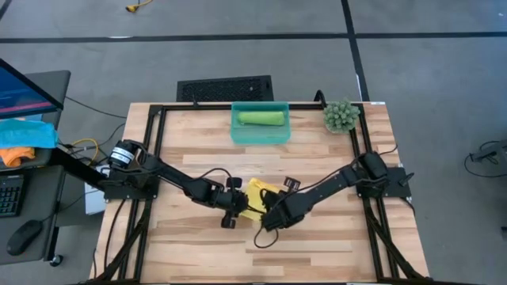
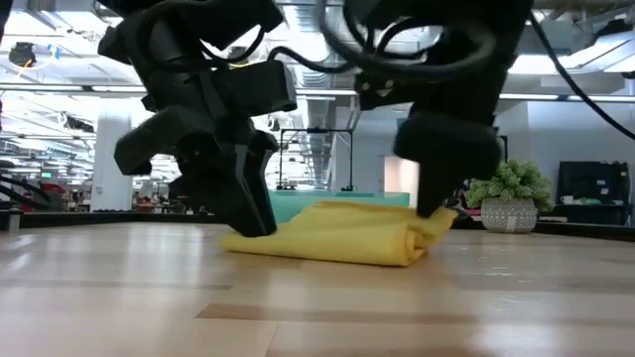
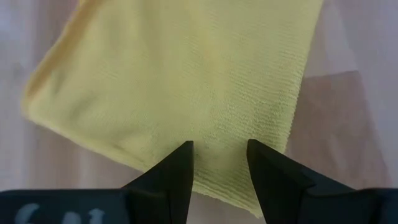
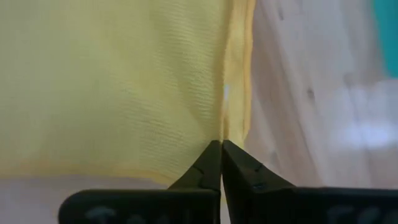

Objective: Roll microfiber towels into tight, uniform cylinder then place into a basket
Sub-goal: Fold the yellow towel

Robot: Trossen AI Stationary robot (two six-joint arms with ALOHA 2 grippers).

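Note:
The bright yellow towel lies bunched on the wooden table, folded thicker at its right end. My left gripper stands open at the towel's left end. My right gripper is shut at its right end. At the table's far edge the light green towel lies rolled into a cylinder inside the teal basket. My left gripper is open, and both fingertips are set down on the towel's edge strip, slanting down from the left. Cloth shows in the gap, unpinched. The towel lies on the table. My right gripper pinches the towel close beside its hemmed edge between its fingertips. It slants down from the right. One layer or several, I cannot tell. The towel stays on the table.
A small potted plant stands at the far right corner beside the basket. A black grille panel lies beyond the far edge. Bare wood stretches along the near side of the table.

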